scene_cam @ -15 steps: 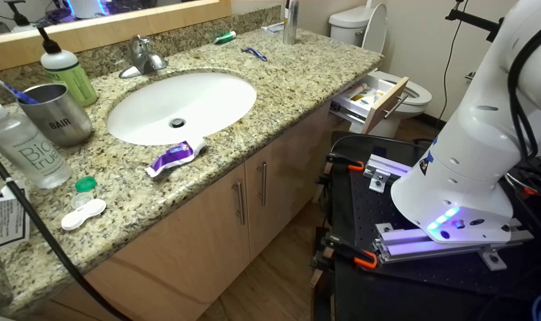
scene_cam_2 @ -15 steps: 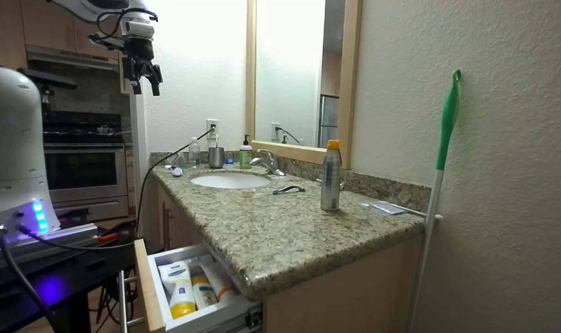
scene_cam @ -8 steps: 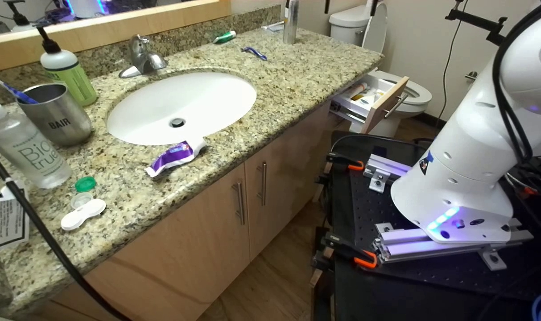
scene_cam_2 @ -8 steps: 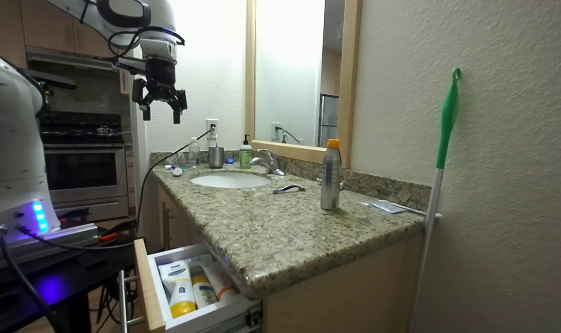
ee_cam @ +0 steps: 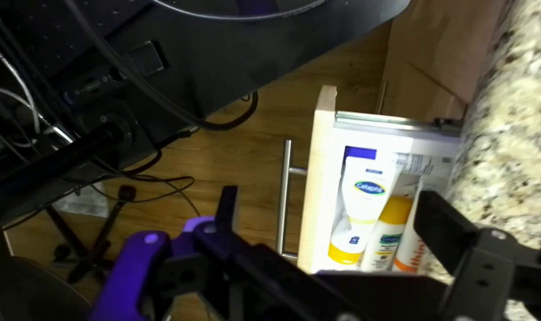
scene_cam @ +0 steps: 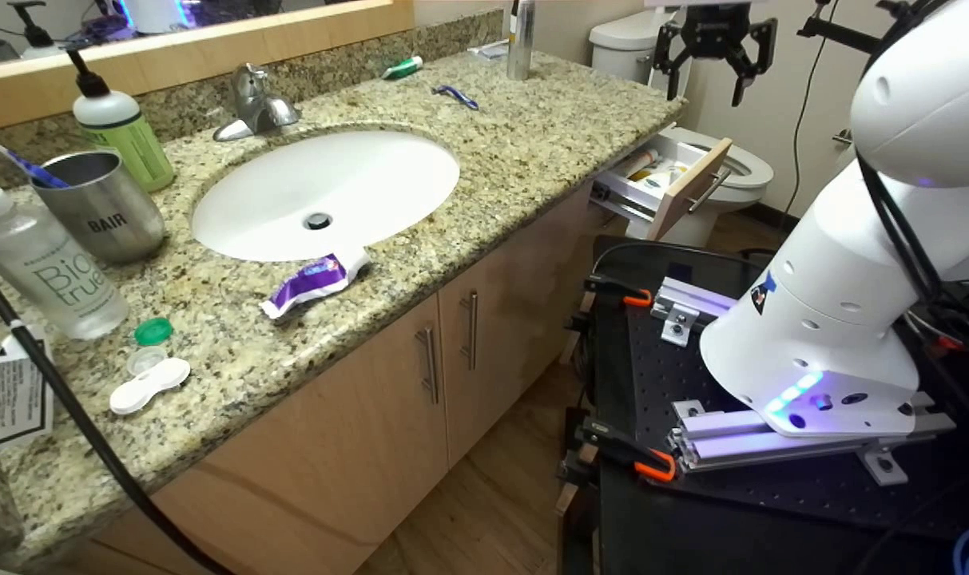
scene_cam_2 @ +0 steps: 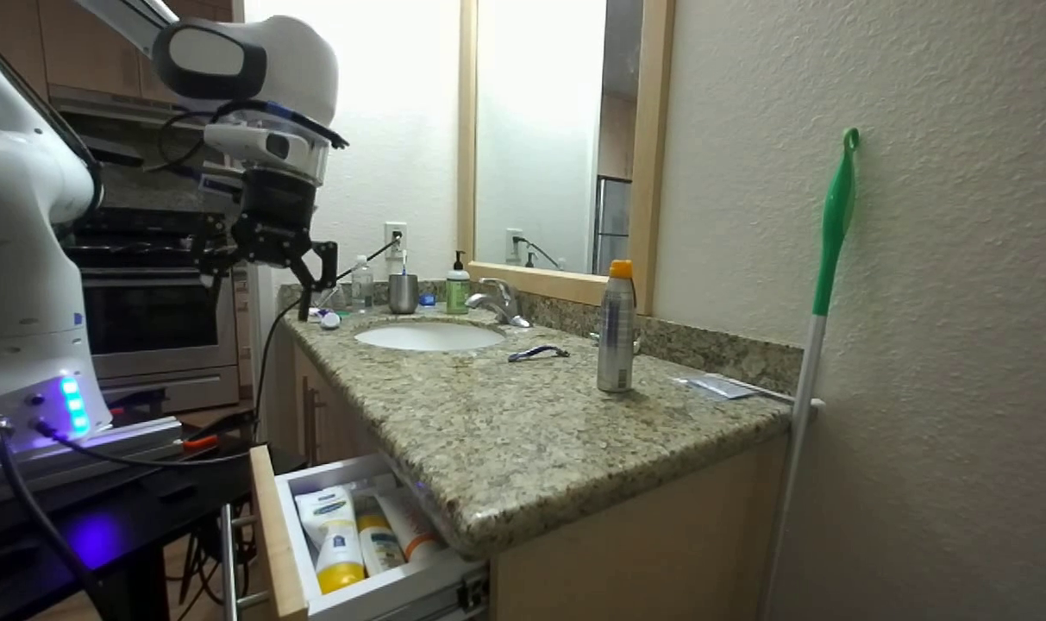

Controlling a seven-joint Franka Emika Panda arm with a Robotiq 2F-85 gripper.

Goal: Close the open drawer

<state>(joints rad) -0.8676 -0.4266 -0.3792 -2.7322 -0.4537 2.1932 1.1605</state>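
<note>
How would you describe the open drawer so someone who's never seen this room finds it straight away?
Start at the speckled counter with the white oval sink. Follow it to the end by the toilet, where a shallow, white-sided drawer juts out beneath the counter's edge. Unlike the taller, shut cabinet doors under the sink, it stands open, with tubes lying inside.

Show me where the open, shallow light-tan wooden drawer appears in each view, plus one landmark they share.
In an exterior view: the shallow light-tan wooden drawer, upper half, right of centre.
In an exterior view: the drawer, bottom, left of centre.
In the wrist view: the drawer, right of centre.
Shared landmark: the speckled beige stone countertop; the drawer juts from under its edge in all three.
</note>
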